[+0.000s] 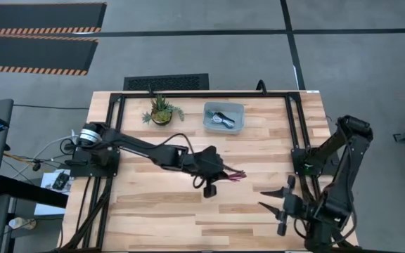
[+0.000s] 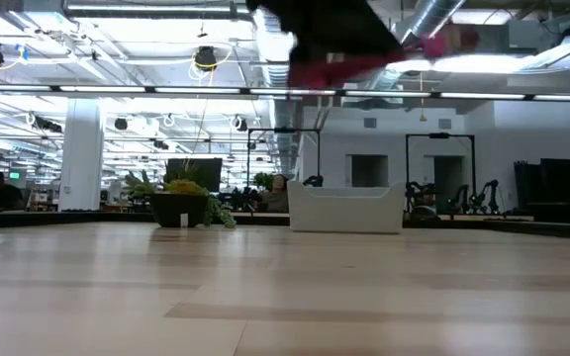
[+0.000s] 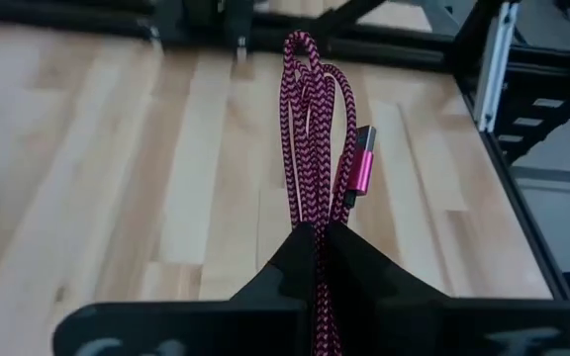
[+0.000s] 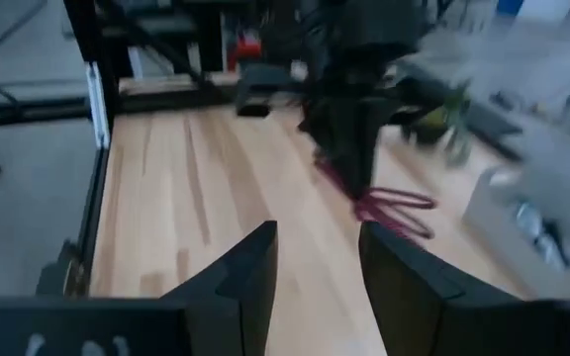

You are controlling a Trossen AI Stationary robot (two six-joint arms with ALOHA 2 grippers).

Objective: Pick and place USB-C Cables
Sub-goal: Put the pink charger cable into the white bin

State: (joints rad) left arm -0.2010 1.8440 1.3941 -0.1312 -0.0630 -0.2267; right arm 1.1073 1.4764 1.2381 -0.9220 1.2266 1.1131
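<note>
The maroon-magenta USB-C cable (image 3: 310, 148) is a braided bundle of several loops with a pink metal plug (image 3: 361, 163). My left gripper (image 1: 222, 173) is over the middle of the table, shut on it. The low view shows the cable (image 2: 364, 64) high above the tabletop. A clear bin (image 1: 207, 119) near the far edge holds dark and white cables (image 1: 223, 118). No teal cable can be made out. My right gripper (image 1: 273, 199) waits open near the table's right near corner, touching nothing. My left gripper (image 3: 317, 232) pinches the magenta bundle between its two fingers, several strands at once (image 3: 313, 222). The fingers lie along the bundle. Its looped end (image 3: 300, 44) and the plug stick out past the fingertips toward the table's right. The cable is lifted clear of the table.
A small green potted plant (image 1: 162, 111) stands to the left of the bin at the far edge. Black frame rails (image 1: 294, 126) run along the table's left, right and far sides. Bare wood (image 1: 160, 211) lies between the two arms and toward the near edge.
</note>
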